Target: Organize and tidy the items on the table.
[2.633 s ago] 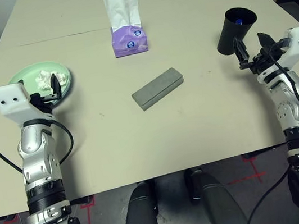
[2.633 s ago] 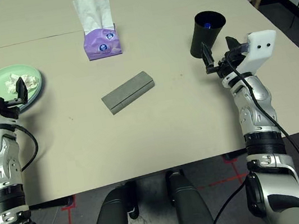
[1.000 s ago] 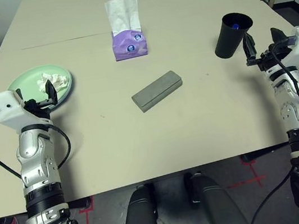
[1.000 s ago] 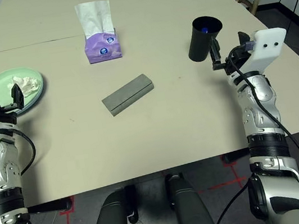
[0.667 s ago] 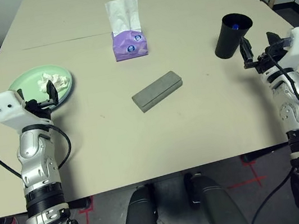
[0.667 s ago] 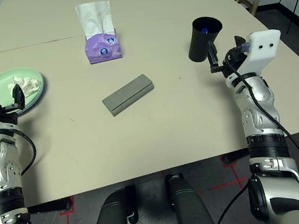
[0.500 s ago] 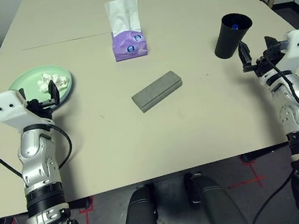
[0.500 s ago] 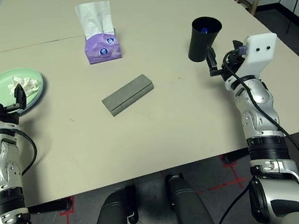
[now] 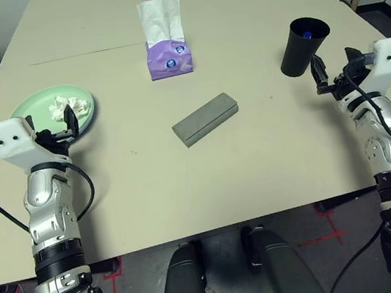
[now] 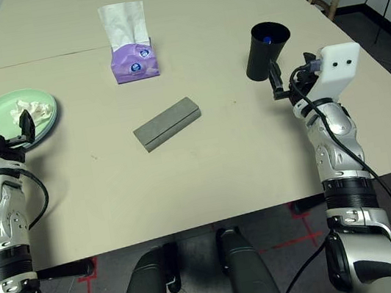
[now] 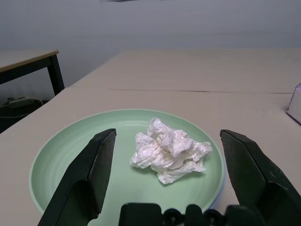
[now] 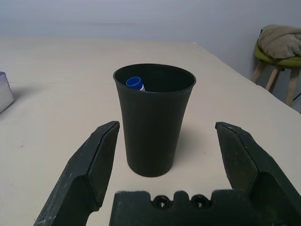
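Note:
A pale green plate [image 9: 33,107] lies at the table's [image 9: 258,166] left side with a crumpled white tissue [image 11: 169,150] on it. A thin light blue rim [image 11: 220,190] peeks out beneath the plate. My left gripper [image 9: 58,127] hovers open at the plate's near edge, its fingers either side of the tissue and apart from it. On the right stands an upright black cup [image 12: 154,122] with a blue object [image 12: 135,83] inside. My right gripper [image 9: 333,69] is open just short of the cup. A grey glasses case [image 9: 206,117] lies mid-table. The purple tissue box [image 9: 169,57] stands behind it.
A seam line [image 9: 91,53] crosses the table behind the plate. A stool [image 12: 277,47] with a green cushion stands off the far right corner. A dark-legged side table [image 11: 28,61] stands past the left edge.
My right gripper has edged a little left, closer to the black cup. The left gripper has barely moved, and both stay open.

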Motion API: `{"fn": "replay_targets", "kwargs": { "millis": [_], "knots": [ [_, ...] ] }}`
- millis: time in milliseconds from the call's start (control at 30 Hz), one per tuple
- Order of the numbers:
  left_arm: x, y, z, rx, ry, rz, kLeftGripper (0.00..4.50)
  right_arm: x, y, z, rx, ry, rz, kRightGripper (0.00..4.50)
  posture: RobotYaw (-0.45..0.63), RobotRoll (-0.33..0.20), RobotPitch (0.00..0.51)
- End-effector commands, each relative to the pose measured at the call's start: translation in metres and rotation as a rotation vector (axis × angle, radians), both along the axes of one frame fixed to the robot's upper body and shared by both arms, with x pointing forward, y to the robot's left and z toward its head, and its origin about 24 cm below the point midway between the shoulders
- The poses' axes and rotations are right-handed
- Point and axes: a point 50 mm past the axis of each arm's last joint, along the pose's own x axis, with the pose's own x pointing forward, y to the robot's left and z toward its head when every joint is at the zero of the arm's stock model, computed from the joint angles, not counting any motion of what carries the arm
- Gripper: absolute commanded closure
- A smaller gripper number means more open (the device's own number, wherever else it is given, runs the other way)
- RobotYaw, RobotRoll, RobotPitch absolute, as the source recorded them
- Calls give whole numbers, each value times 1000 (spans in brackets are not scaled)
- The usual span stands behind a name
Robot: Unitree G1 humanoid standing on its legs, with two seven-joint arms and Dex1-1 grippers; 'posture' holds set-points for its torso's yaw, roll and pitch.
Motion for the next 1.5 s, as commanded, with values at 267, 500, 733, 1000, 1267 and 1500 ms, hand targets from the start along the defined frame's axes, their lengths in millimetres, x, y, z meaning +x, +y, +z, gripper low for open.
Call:
{"fn": "replay_targets", "kwargs": {
  "millis": [267,500,733,1000,1267,1500],
  "knots": [
    [1,-1,0,4,11,-3,0,2,-3,-2,2,17,-15,20,53,0,173],
    [0,-1,2,7,10,-3,0,3,-3,-1,5,14,-13,20,53,0,168],
    [1,-2,2,6,11,-6,0,3,-2,-2,4,14,-14,20,49,0,170],
    [2,-2,3,8,9,-9,0,4,-2,-1,5,12,-14,20,50,0,166],
    [3,-2,4,8,7,-6,0,5,-1,0,8,10,-14,20,50,0,166],
    [5,-3,4,8,9,-10,0,5,1,0,9,7,-13,20,46,0,168]
  ]
}}
